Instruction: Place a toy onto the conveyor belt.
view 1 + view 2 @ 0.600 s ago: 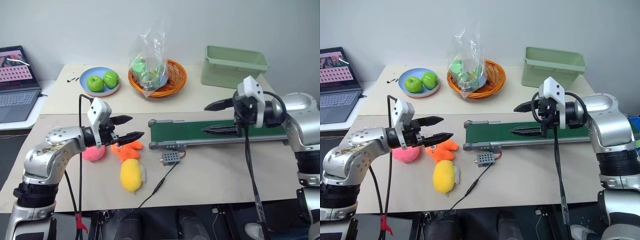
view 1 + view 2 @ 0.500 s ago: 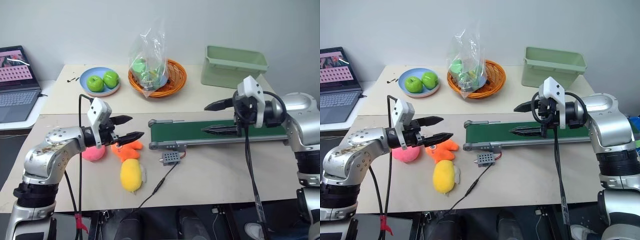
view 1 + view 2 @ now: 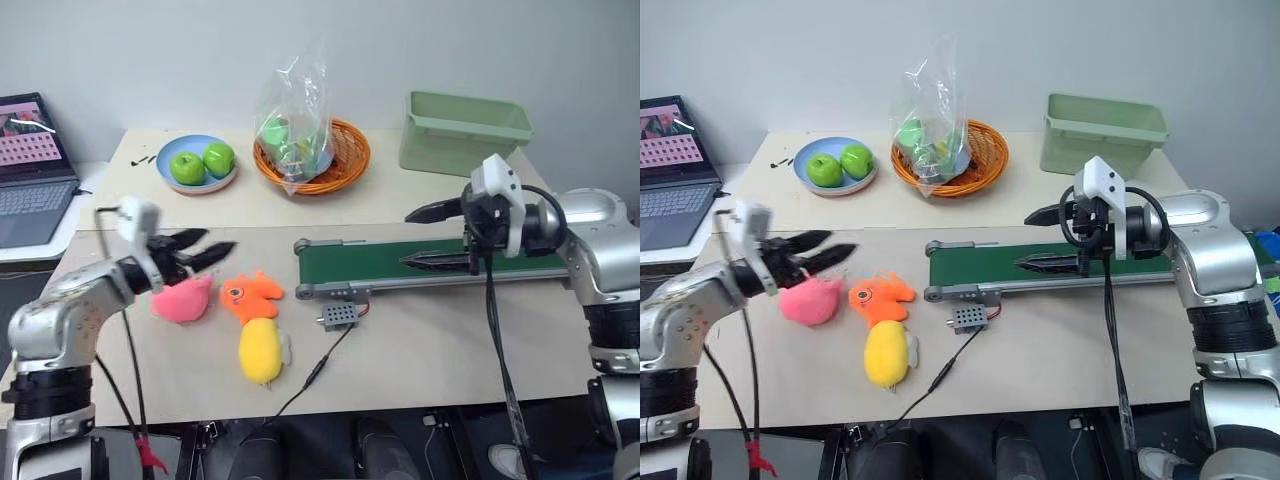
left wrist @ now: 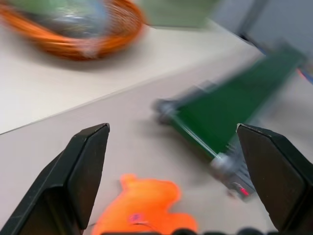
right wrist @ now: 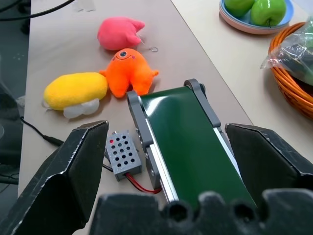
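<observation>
The pink toy (image 3: 183, 300) lies on the table left of the orange plush, and it shows again in the right wrist view as the pink toy (image 5: 119, 32). My left gripper (image 3: 220, 240) hovers just above and behind it, open and holding nothing, pointing right; its two fingers (image 4: 83, 161) stand wide apart. The conveyor belt (image 3: 440, 262), dark green between grey rails, runs to the right across the table's middle. My right gripper (image 3: 406, 238) is open over the belt, pointing left, with nothing between its fingers (image 5: 73, 161).
An orange plush (image 3: 250, 295) and a yellow plush (image 3: 260, 350) lie beside the toy. A grey control box (image 3: 340, 315) with a cable sits before the belt's left end. Behind are a plate of green apples (image 3: 198, 165), an orange basket (image 3: 312, 155), a green bin (image 3: 462, 130) and a laptop (image 3: 30, 165).
My left arm has swung left and drawn back, so its gripper now stands over the pink toy instead of past the orange plush. The right arm has stayed put.
</observation>
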{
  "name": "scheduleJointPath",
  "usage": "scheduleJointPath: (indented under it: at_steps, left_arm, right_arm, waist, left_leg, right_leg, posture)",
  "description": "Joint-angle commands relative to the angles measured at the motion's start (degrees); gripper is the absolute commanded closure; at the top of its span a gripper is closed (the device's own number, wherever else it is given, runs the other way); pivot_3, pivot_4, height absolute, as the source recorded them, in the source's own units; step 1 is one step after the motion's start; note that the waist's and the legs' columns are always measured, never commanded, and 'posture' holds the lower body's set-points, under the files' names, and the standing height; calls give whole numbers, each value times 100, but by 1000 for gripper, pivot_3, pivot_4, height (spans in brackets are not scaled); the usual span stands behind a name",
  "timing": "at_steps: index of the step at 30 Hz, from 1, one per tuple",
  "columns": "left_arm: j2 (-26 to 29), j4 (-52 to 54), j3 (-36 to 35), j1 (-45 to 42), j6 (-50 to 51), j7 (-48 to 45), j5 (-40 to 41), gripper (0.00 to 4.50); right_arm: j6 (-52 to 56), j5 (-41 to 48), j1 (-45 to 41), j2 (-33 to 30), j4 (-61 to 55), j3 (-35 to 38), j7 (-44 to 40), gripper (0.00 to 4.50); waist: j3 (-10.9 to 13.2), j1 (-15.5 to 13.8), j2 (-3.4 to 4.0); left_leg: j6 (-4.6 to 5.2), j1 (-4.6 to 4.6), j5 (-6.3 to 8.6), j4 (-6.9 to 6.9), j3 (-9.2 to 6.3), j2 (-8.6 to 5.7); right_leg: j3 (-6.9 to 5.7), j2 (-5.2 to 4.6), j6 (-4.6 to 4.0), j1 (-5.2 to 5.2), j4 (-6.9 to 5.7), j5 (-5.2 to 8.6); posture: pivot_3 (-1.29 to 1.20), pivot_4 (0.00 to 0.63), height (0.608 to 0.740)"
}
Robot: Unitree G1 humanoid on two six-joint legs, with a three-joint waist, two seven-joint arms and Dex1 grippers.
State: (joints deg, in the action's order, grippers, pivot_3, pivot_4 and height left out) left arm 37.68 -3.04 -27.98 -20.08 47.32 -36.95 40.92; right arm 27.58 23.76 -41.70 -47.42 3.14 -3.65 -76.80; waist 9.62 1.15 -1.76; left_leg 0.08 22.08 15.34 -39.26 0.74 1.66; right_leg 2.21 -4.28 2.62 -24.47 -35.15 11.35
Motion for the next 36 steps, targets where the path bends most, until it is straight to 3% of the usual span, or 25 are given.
scheduleJointPath:
  at_steps: [1, 4, 11, 15, 22, 35, 36]
  left_arm:
    - [-292, -756, -1437, -40, 708, 955, 986, 79]
    - [-558, -1044, -2402, 139, 1216, 1614, 1768, 79]
    - [-693, -1487, -3125, 654, 2196, 2132, 2989, 79]
    - [-646, -2288, -3007, 1016, 2227, 1921, 2865, 79]
    - [-532, -2782, -2690, 1128, 1995, 1581, 2606, 79]
    - [-466, -3607, -1457, 237, 1576, 994, 1659, 79]
    - [-442, -3730, -1427, 152, 1515, 965, 1595, 322]
  right_arm:
    - [-141, -6, -169, 21, 16, 66, -53, 0]
    - [-168, -53, -223, 27, 104, 15, -138, 0]
    - [-265, -140, -272, 79, 141, -169, -368, 0]
    - [-259, -139, -334, 158, 56, -292, -442, 0]
    - [-252, -186, -301, 119, 51, -279, -439, 0]
    - [-147, -148, -183, -2, -185, -148, -320, 0]
    - [-140, -147, -157, -31, -208, -126, -301, 0]
  waist:
    - [0, -15, 0]
    - [0, -29, -3]
    - [2, -47, -10]
    - [0, 2, -6]
    - [-2, 3, -4]
    - [-8, -49, 7]
    - [-11, -62, 12]
  left_leg:
    - [0, 1, 0, 0, 0, 0]
    - [0, 5, 0, 0, -2, -3]
    - [-4, 3, 0, 0, -6, -6]
    - [-4, -9, 0, 3, -1, -7]
    - [-7, -16, -1, 5, 1, -7]
    - [-9, -18, -2, 8, 2, -13]
    - [-10, -20, -3, 8, 2, -13]
  right_leg:
    - [-1, -1, 0, 0, 2, 0]
    - [-3, -9, 1, 0, 2, -1]
    - [-9, -12, 1, 1, 0, -2]
    - [-5, -9, 0, 6, -2, -1]
    - [-3, -9, -1, 9, -5, -1]
    - [-3, -11, -1, 10, -7, -1]
    - [-4, -12, -1, 12, -7, -1]
  posture:
    - [0, 150, 740]
    - [0, 150, 740]
    - [0, 150, 740]
    - [0, 150, 740]
    - [0, 150, 740]
    - [0, 150, 740]
    - [0, 150, 740]
